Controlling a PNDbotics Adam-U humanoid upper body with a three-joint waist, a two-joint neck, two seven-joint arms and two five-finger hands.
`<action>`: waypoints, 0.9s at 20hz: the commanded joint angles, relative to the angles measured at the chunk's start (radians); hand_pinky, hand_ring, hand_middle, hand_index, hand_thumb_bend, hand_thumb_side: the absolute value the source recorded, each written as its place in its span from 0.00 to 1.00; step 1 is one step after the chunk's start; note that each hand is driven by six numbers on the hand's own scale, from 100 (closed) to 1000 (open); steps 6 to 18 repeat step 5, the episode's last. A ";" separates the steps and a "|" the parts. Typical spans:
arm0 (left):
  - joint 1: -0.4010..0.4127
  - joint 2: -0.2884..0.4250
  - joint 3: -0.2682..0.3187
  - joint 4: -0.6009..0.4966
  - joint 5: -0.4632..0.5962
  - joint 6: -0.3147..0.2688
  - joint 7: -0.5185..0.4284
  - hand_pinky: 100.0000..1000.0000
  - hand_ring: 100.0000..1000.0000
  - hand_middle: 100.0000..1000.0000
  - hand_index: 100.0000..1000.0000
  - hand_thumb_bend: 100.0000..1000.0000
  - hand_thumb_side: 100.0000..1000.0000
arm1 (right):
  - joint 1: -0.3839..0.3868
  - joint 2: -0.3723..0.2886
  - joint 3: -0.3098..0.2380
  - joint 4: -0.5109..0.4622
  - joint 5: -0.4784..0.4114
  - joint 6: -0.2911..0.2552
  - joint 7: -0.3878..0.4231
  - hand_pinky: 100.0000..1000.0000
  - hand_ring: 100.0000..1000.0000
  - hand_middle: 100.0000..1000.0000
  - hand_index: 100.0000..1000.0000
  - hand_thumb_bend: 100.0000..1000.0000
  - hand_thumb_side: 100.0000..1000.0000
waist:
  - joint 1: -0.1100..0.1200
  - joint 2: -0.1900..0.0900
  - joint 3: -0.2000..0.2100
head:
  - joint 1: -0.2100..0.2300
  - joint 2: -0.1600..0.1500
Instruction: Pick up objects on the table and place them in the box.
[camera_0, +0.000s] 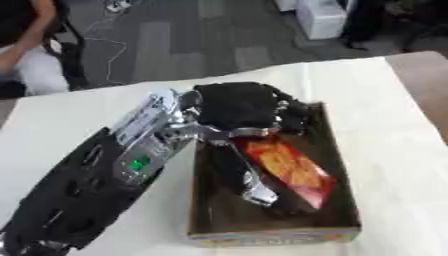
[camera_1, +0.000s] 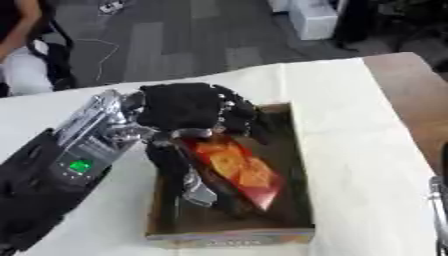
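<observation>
Over the box (camera_0: 341, 165), left robot hand (camera_0: 241, 107) pinches red packet (camera_0: 293, 170).

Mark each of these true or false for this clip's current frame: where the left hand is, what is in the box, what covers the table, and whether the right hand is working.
1. The left hand is over the cardboard box. True.
2. A red and orange packet lies inside the box. True.
3. The packet lies on the white tablecloth beside the box. False: it is within the box walls.
4. The box lies tipped on its side. False: it sits flat with its opening upward.
5. The right hand is holding the box. False: no right hand touches it; only a sliver shows at the right eye view's edge.
</observation>
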 joint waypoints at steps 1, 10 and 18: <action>-0.010 0.032 0.053 -0.075 0.022 0.012 0.050 0.78 0.84 0.84 0.90 0.44 0.97 | -0.009 -0.004 -0.007 -0.014 0.001 0.002 0.001 0.35 0.57 0.67 0.78 0.00 0.86 | -0.007 -0.016 0.003 | -0.006 -0.016; 0.016 0.052 0.148 -0.136 0.070 0.059 0.145 0.79 0.82 0.83 0.89 0.47 0.94 | -0.008 -0.003 -0.010 -0.014 0.004 0.004 -0.003 0.35 0.57 0.68 0.78 0.00 0.87 | -0.008 -0.017 0.009 | -0.017 -0.019; 0.016 0.052 0.148 -0.136 0.070 0.059 0.145 0.79 0.82 0.83 0.89 0.47 0.94 | -0.008 -0.003 -0.010 -0.014 0.004 0.004 -0.003 0.35 0.57 0.68 0.78 0.00 0.87 | -0.008 -0.017 0.009 | -0.017 -0.019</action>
